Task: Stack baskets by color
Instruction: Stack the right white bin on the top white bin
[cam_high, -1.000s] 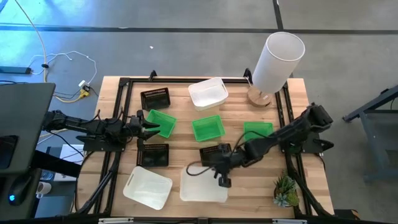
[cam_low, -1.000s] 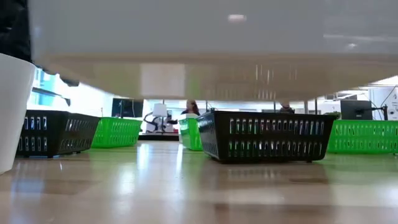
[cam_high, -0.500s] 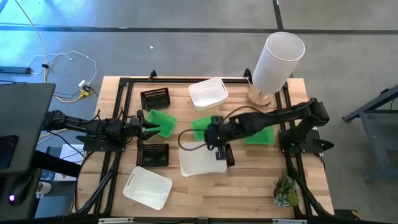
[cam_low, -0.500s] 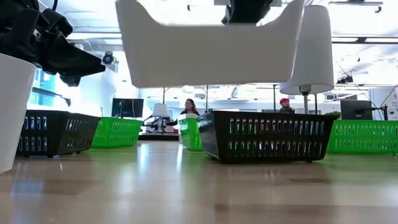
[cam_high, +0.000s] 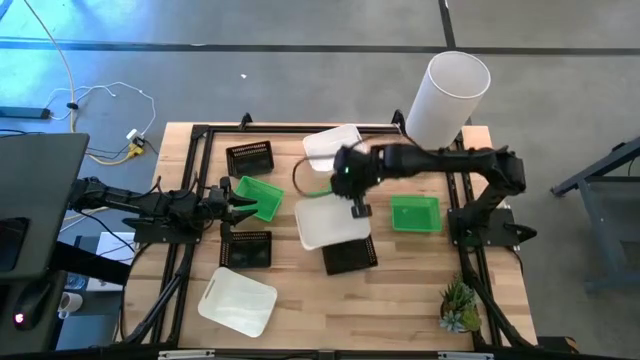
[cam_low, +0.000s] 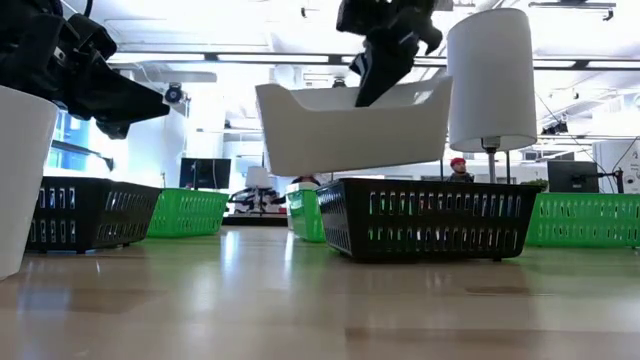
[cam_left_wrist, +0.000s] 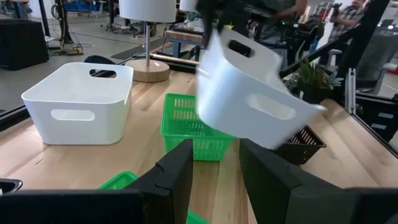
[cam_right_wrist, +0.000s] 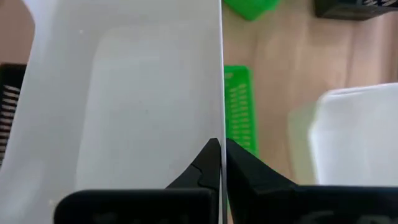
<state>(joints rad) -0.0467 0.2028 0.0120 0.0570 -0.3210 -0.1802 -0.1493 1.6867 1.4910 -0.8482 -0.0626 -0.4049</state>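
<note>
Overhead, the right gripper (cam_high: 357, 207) reached across mid-table, clamped on a white basket's (cam_high: 328, 222) rim, holding it aloft; the left gripper (cam_high: 243, 203) waited, parted.

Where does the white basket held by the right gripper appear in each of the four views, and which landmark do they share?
High view: white basket at table centre.
Low view: aloft, upper centre.
Left wrist view: tilted, right of centre.
Right wrist view: filling the left half.
Shared landmark: the green basket.
</note>
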